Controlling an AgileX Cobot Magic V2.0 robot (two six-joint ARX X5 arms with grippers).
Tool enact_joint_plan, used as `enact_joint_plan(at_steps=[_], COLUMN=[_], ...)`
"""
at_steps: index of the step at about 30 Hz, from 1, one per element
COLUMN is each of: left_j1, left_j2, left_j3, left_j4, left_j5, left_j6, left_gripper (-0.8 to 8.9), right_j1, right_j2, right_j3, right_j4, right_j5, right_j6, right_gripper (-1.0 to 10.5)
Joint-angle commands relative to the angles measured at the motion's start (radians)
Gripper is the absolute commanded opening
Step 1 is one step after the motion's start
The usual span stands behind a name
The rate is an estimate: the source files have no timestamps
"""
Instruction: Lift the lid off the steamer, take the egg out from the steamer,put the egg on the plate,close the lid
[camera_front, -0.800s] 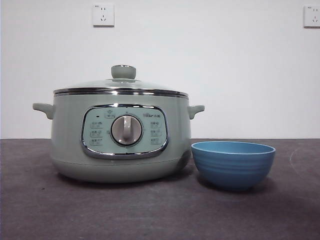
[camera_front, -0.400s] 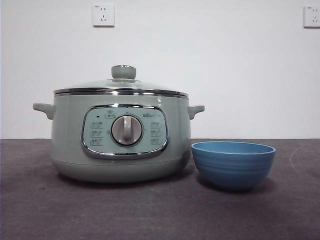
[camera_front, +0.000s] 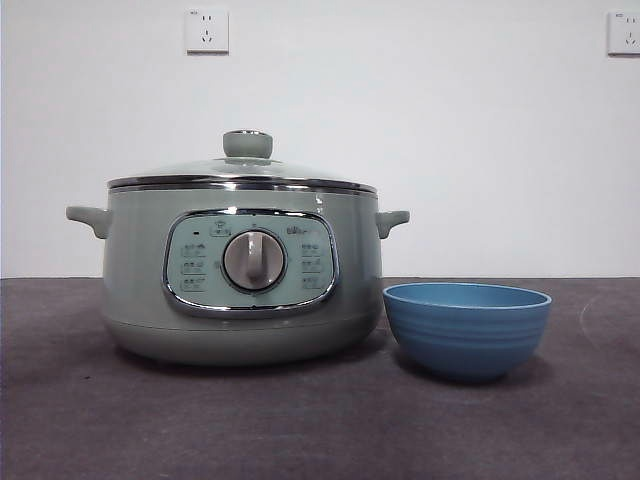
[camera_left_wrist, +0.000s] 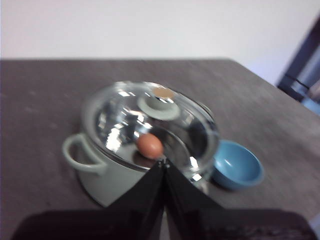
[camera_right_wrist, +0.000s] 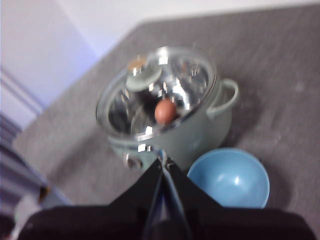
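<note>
- Both wrist views are blurred; the steamer's (camera_front: 240, 275) panel markings cannot be read in any view.
- From the front, the lid (camera_front: 242, 172) hides the pot's inside; the egg (camera_left_wrist: 150, 146) shows only through the glass in the wrist views, lying inside the steamer.
- Neither arm appears in the front view.
- Left gripper (camera_left_wrist: 164, 165): jaws pressed together to a point, holding nothing, in front of the steamer.
- Right gripper (camera_right_wrist: 164, 162): jaws likewise closed and empty, above the table (camera_front: 300, 420) near steamer and plate (camera_front: 467, 328).
- Count: one steamer, one lid seated on it, one egg, one plate, two wall sockets (camera_front: 206, 30).
- The plate stands at the steamer's 3 o'clock in the front view, just beside it.
</note>
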Motion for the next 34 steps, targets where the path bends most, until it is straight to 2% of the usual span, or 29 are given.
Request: enact_joint_plan(at_steps=[1,6,11,14,16,18,19,21,29,34], left_j1=[0.002,0.001,0.001,0.001,0.001,0.001,0.001,0.001,0.0,-0.011], left_j2=[0.053,0.125,0.14,0.14,0.14,0.14,0.14,0.14,0.153,0.225], left_j3=[0.048,0.108,0.121,0.122,0.122,0.122,0.122,0.122,0.129,0.158], left_j4=[-0.065,-0.154,-0.168,-0.167,-0.168,-0.166,-0.166,-0.164,-0.108,-0.071], left_j5=[0.051,0.098,0.093,0.092,0.092,0.092,0.092,0.092,0.093,0.093], left_j6=[0.074,0.107,0.101,0.098,0.098,0.098,0.097,0.089,0.068,0.076], left_gripper=[-0.07,-0.07,-0.03,0.35,2.2,4.77,5.32,5.34,5.34,5.34], right_j1=[0.02,0.084,0.124,0.124,0.124,0.124,0.124,0.124,0.124,0.124], right_j2=[0.066,0.141,0.145,0.145,0.145,0.145,0.145,0.145,0.145,0.145], right_j3=[0.085,0.163,0.163,0.163,0.163,0.163,0.163,0.163,0.163,0.163], right_j4=[-0.134,-0.304,-0.314,-0.314,-0.314,-0.314,-0.313,-0.313,-0.313,-0.307], right_j5=[-0.016,-0.015,-0.014,-0.013,-0.011,-0.004,0.011,0.043,0.039,0.039], right_j6=[-0.169,-0.29,-0.306,-0.305,-0.301,-0.296,-0.288,-0.262,-0.259,-0.259], right_gripper=[-0.1,-0.1,-0.1,0.5,1.9,4.1,4.9,5.7,5.7,5.7])
